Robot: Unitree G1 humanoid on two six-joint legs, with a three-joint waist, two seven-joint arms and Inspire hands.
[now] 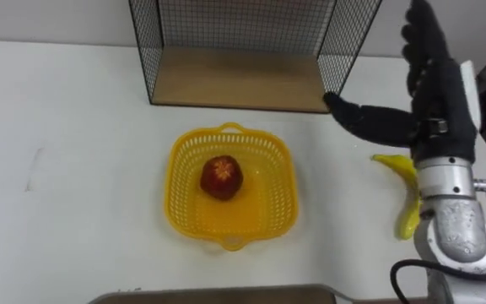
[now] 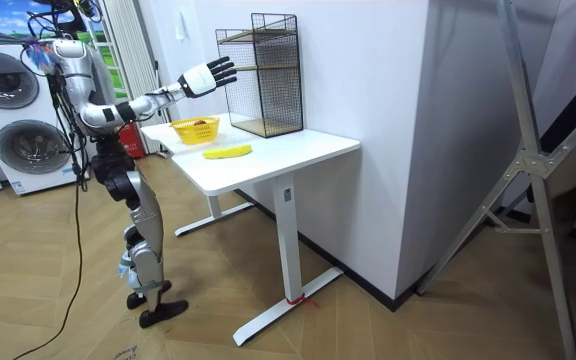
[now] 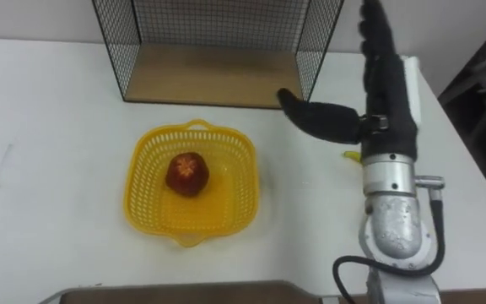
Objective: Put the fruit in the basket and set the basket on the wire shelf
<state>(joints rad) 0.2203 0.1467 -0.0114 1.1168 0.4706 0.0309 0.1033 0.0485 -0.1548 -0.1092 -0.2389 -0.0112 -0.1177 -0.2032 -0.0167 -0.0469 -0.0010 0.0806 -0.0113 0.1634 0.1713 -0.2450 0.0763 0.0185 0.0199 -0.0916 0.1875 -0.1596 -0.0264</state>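
The white counter (image 1: 74, 127) stands on white legs on a wooden floor (image 2: 388, 330), its far edge against a white wall (image 2: 368, 70). A black wire shelf (image 1: 234, 80) with a wooden base stands at that far edge. Just in front of it sits a yellow basket (image 1: 173, 198), near the counter's middle. A banana (image 1: 407, 218) lies on the bare top to the basket's right, apart from it.

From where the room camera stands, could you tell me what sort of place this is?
Probably a home-style laundry or utility room: two stacked washing machines at the room view's left, a white table carrying a wire shelf, wood flooring.
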